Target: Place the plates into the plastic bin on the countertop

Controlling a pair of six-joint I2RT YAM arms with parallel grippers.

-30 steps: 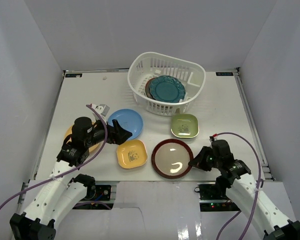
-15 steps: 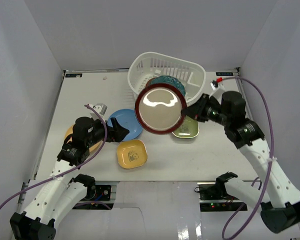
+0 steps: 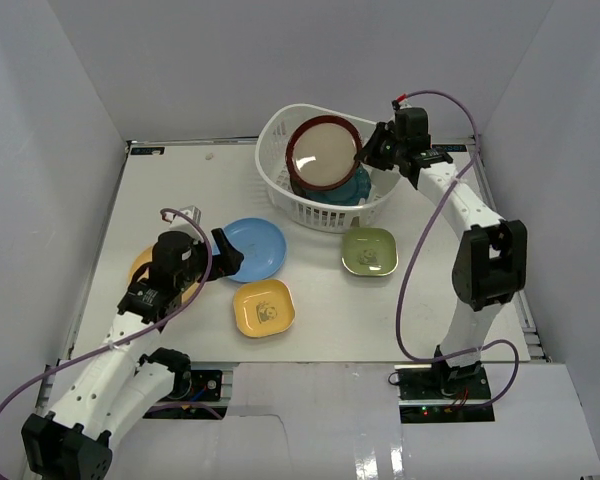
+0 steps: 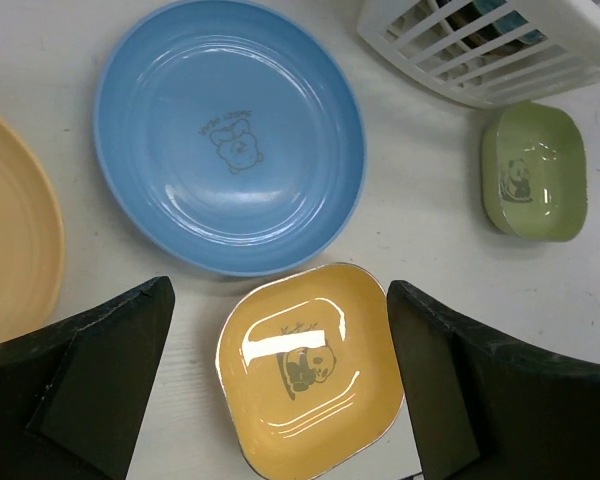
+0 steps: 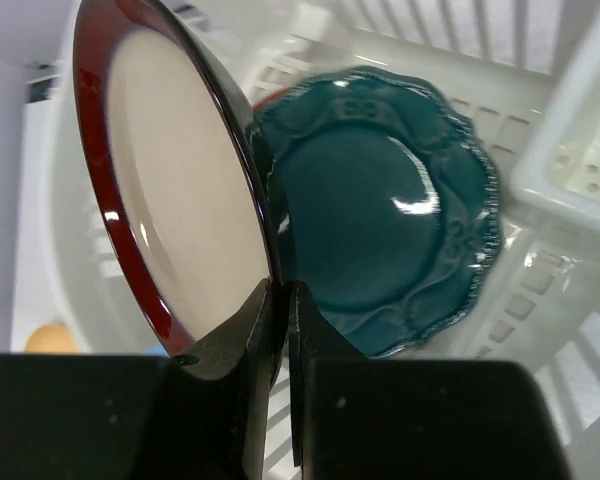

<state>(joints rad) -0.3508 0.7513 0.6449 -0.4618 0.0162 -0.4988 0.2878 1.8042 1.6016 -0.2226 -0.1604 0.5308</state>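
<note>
My right gripper (image 3: 368, 155) is shut on the rim of the maroon-rimmed beige plate (image 3: 323, 153) and holds it tilted over the white plastic bin (image 3: 280, 130). In the right wrist view the plate (image 5: 180, 190) stands on edge between my fingers, above the teal scalloped plate (image 5: 380, 210) lying in the bin. My left gripper (image 3: 223, 262) is open and empty above the table. In the left wrist view its fingers flank the yellow square plate (image 4: 310, 370), with the light blue plate (image 4: 230, 130) beyond. The green plate (image 3: 369, 250) and the orange-yellow plate (image 3: 140, 268) lie on the countertop (image 3: 160, 190).
The bin's slotted wall (image 4: 480, 50) shows at the top of the left wrist view. Dark rails (image 3: 495, 230) run along the table's edges. Grey walls enclose the table on three sides.
My right arm has carried the maroon-rimmed plate from the front of the table up and back to over the bin. The left gripper shifted slightly.
</note>
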